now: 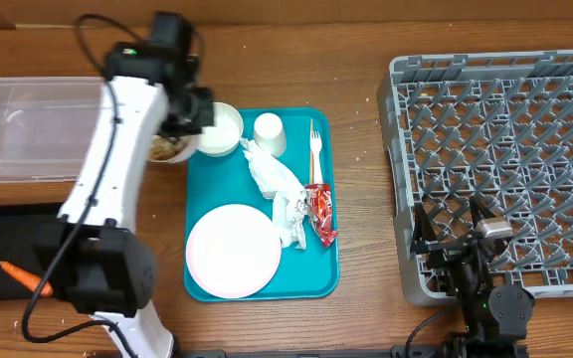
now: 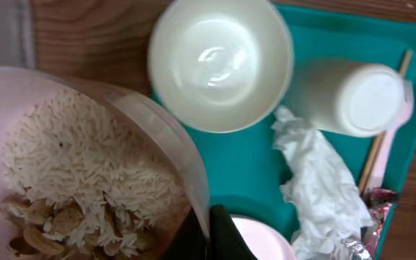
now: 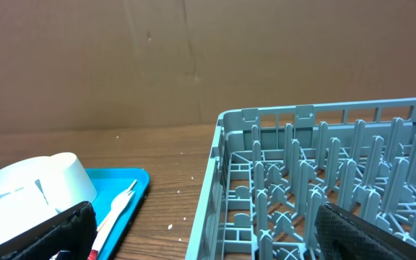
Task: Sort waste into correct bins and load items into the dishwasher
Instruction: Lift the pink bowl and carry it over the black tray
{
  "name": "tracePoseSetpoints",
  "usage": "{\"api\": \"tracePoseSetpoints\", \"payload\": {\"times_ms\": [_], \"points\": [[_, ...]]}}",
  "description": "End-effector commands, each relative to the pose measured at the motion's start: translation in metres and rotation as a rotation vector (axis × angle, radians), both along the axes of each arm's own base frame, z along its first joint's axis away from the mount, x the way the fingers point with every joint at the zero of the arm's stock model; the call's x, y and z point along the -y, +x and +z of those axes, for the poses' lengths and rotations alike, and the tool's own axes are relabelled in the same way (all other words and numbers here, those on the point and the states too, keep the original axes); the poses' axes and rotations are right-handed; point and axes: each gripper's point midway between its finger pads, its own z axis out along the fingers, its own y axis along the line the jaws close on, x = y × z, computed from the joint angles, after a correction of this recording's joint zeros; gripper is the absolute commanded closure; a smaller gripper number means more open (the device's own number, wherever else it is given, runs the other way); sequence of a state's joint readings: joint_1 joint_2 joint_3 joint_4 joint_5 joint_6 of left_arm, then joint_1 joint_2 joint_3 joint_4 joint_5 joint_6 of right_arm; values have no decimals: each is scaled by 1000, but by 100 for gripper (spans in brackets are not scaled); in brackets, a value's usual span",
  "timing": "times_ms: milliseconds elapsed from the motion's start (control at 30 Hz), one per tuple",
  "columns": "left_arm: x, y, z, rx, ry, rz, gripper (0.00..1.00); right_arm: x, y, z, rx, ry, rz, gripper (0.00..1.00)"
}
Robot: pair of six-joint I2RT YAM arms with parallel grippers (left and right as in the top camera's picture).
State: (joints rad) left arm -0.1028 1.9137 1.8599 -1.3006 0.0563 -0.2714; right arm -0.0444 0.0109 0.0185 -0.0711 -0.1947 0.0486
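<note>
Left gripper (image 2: pixel 209 232) pinched tight on rice bowl (image 2: pixel 71 166) rim, bowl upright so nothing spills, likely bin-bound. Empty bowl (image 2: pixel 219 61) sits ahead of fingers. Right gripper (image 3: pixel 206 230) spread wide, holding nothing, rack (image 3: pixel 323 166) just ahead.

I was at a robot test bench laid out like a kitchen clean-up station. A bare wooden table (image 1: pixel 366 149) stood before a plain brown cardboard wall (image 3: pixel 157 65). My white arm (image 1: pixel 117 149) trailed a loose black cable (image 1: pixel 80 35). On the wood sat a grey dish rack (image 1: pixel 505 119) and a teal tray (image 1: pixel 199 189) holding a white plate (image 1: pixel 233 251).
</note>
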Motion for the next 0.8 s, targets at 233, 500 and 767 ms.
{"api": "tracePoseSetpoints", "payload": {"times_ms": [233,500,767], "points": [[-111,-31,30,-26,-48,393,96,1,0,-2,2,3,-3,0],[-170,-53,49,27,-205,614,96,1,0,-2,2,3,-3,0],[-224,-73,63,120,-411,731,96,1,0,-2,2,2,-3,0]]}}
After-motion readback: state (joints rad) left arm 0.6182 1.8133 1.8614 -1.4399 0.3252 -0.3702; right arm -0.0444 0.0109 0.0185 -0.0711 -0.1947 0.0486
